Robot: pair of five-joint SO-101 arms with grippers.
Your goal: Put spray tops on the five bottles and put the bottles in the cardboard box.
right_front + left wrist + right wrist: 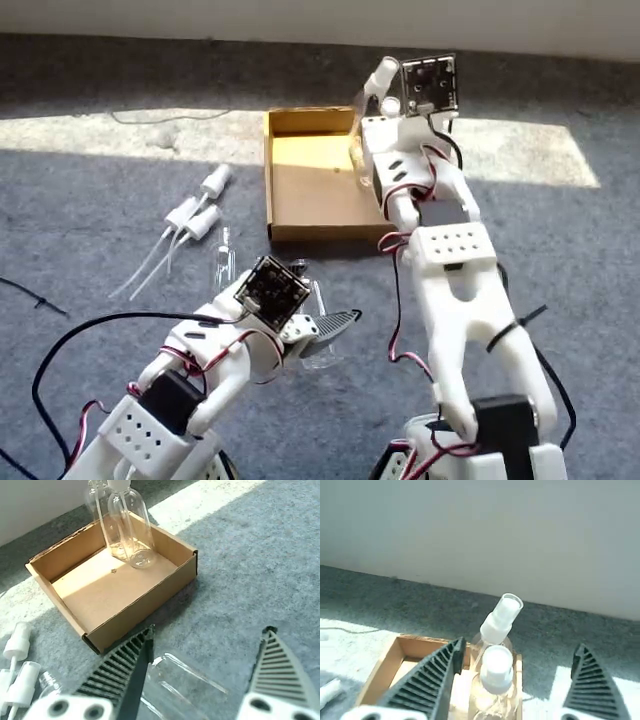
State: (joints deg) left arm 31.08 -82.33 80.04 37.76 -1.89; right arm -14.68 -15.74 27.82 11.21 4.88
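Two capped bottles (pixel 497 680) are standing side by side in the cardboard box (pixel 305 195), in the far corner on the right arm's side, their white spray tops pointing up. The right hand (pixel 520 644) is hanging over them with its jaws spread wide. Both bottles are sitting in the gap between the jaws, and neither jaw is touching them. In the left wrist view the same pair (pixel 132 530) is showing against the box's far wall, and the floor in front of them is lying bare in sunlight.

The left hand (pixel 210 628) is released too and is hovering low, just in front of the box's near wall. A clear bottle (pixel 185 680) with no top is lying on its side on the grey carpet (pixel 90 190), beneath and between the spread jaws; contact with either jaw is too hard to tell.

Three loose spray tops (pixel 203 215) are lying on the carpet to the left of the box, their thin tubes trailing toward the arms. Another uncapped bottle (pixel 224 262) is sitting near them, between the tops and the left arm; whether it is upright is unclear.
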